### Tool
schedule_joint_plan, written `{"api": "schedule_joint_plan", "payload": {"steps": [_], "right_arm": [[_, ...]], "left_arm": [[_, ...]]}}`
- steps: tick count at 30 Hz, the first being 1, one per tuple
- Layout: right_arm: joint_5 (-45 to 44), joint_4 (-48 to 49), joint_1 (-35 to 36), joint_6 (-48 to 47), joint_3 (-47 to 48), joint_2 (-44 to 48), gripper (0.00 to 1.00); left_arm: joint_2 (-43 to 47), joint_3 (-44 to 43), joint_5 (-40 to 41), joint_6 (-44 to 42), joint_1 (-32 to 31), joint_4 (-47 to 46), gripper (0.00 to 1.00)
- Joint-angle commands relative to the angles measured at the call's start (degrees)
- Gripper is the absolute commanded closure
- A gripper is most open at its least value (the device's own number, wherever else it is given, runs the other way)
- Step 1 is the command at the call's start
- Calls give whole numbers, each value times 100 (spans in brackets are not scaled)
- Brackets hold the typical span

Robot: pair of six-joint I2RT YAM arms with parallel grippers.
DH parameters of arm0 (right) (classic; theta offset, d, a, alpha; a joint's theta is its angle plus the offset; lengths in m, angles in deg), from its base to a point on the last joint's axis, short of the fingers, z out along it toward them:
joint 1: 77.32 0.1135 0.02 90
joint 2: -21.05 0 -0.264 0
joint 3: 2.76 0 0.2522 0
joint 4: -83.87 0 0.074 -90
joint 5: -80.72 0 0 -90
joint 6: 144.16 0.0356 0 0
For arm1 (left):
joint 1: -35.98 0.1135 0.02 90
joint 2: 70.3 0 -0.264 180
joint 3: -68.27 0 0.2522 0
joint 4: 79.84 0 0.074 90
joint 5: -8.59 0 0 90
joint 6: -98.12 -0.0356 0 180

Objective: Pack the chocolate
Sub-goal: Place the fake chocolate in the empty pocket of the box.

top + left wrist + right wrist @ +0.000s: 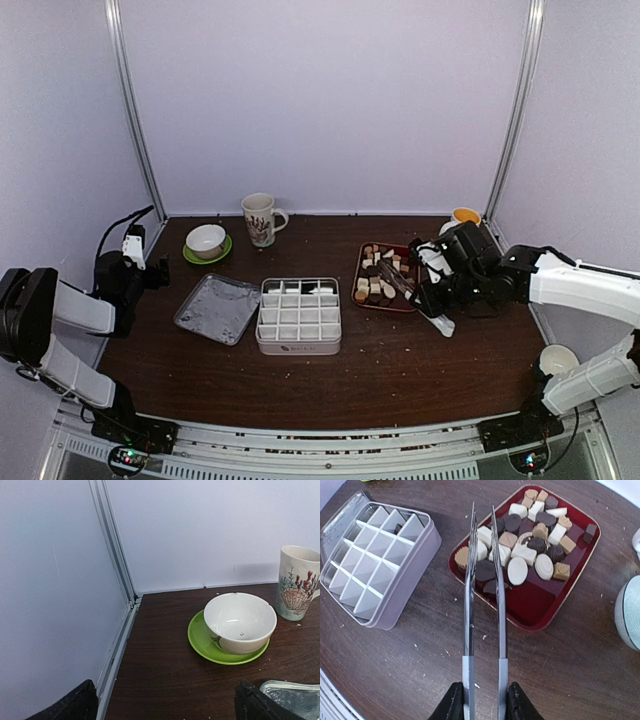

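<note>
Packing barely begun: the right gripper clamps its fingers on metal tongs. Their nearly closed tips hang over the red tray just right of the divided tin, with no piece evidently pinched between them. The chocolate, in dark, tan and cream pieces, lies crowded in that tray.

The risk is a slip. The pieces are small, smooth and packed tight, so the narrow tips could squirt one out, shove neighbours over the low rim, or drop a piece on a divider rather than in a cell.

The tin's cells look empty but for one dark piece. Its lid lies bare just left of the tin. Behind and left of the tin, a white bowl sits empty on a green saucer, and the mug beside it hides its contents. The left gripper hovers there, fingers spread wide, holding nothing.
</note>
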Motion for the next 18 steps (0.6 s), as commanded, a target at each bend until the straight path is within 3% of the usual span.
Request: {"api": "schedule_joint_plan", "payload": {"steps": [1, 18], "right_arm": [[-189, -253, -54, 211, -234, 357, 71], [-246, -358, -233, 420, -460, 197, 71]], "left_arm": [[-24, 24, -61, -68, 44, -344, 2], [-22, 24, -59, -68, 44, -345, 2]]}}
